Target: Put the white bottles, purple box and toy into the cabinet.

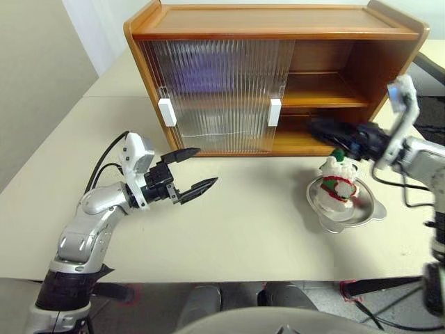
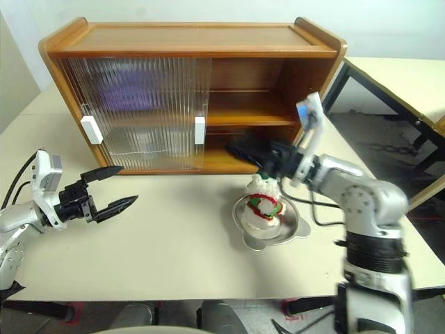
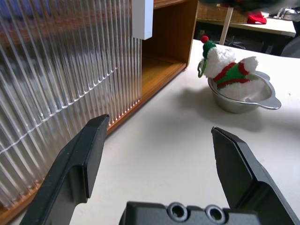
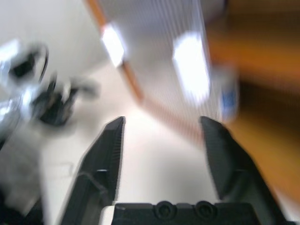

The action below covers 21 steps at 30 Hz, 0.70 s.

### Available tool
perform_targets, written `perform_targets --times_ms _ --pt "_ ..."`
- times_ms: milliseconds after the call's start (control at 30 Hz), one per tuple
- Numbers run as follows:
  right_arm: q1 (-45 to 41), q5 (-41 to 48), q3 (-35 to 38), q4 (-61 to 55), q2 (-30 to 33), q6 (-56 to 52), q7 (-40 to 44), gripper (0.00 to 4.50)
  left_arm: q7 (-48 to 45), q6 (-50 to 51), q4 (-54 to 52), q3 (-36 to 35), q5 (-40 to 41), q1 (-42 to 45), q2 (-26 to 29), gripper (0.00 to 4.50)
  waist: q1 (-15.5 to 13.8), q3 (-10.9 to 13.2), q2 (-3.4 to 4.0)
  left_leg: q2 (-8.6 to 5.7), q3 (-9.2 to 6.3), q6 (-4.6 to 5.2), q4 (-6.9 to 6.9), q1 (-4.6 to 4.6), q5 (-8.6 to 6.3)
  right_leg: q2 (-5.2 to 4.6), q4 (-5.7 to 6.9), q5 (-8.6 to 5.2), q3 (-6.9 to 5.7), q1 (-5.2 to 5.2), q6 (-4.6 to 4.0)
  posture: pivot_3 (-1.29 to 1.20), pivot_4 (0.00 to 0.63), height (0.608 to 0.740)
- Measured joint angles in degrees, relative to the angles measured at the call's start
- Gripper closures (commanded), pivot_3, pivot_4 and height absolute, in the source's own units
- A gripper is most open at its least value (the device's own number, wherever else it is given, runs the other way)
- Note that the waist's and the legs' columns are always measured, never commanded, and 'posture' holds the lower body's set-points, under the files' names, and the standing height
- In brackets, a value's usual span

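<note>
The wooden cabinet [image 1: 278, 24] stands at the back of the table. Its ribbed sliding doors [image 1: 215, 90] cover the left part and the right part is open. A purple blur behind the doors on the upper shelf looks like the purple box [image 1: 208, 69]. The toy [image 1: 338, 182], a white snowman with a red scarf, lies in a metal dish [image 1: 368, 209] in front of the open side. My right gripper [image 1: 320, 132] hovers open and empty just above the toy, at the lower opening. My left gripper [image 1: 205, 167] is open and empty before the doors. A pale, blue-marked blur [image 4: 227, 93] inside may be a white bottle.
White block handles [image 1: 167, 111] [image 1: 274, 111] sit on the doors. Black cables hang by my right arm [image 1: 410, 195]. Another table [image 2: 396, 76] stands to the right with a gap between. Bare tabletop [image 1: 243, 223] lies between the two arms.
</note>
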<state>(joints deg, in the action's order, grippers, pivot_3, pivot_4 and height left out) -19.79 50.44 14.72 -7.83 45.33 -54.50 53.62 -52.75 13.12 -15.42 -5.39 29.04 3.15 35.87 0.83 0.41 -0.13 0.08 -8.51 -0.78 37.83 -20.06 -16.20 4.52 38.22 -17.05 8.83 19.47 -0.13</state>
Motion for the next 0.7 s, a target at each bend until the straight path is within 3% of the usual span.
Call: perform_targets --times_ms 33,200,700 --pt "0.96 0.03 0.25 0.40 1.70 -0.33 1.28 0.01 -0.06 -0.10 0.00 -0.01 0.00 0.01 0.01 0.00 0.05 0.00 0.00 0.01 0.02 0.00 0.00 0.02 -0.01 0.12 0.00 0.00 0.00 -0.02 0.02 -0.05 0.001 0.740" --pt "1.99 -2.86 0.92 3.63 2.86 2.42 1.39 0.01 -0.61 -0.17 0.00 0.03 0.00 0.06 0.00 0.00 1.17 0.01 -0.07 0.22 0.09 0.04 0.02 0.20 -0.07 0.53 0.01 -0.08 0.07 -0.10 0.60 -0.05 0.000 0.740" --pt "2.15 -11.15 -2.48 8.32 -1.04 5.51 -4.11 0.01 -1.98 -0.17 0.22 0.05 -0.13 0.18 0.50 0.00 1.17 0.00 -0.07 0.31 -0.18 0.09 0.07 0.15 -0.08 0.56 0.00 0.04 0.05 -0.11 0.59 -0.04 0.000 0.740"
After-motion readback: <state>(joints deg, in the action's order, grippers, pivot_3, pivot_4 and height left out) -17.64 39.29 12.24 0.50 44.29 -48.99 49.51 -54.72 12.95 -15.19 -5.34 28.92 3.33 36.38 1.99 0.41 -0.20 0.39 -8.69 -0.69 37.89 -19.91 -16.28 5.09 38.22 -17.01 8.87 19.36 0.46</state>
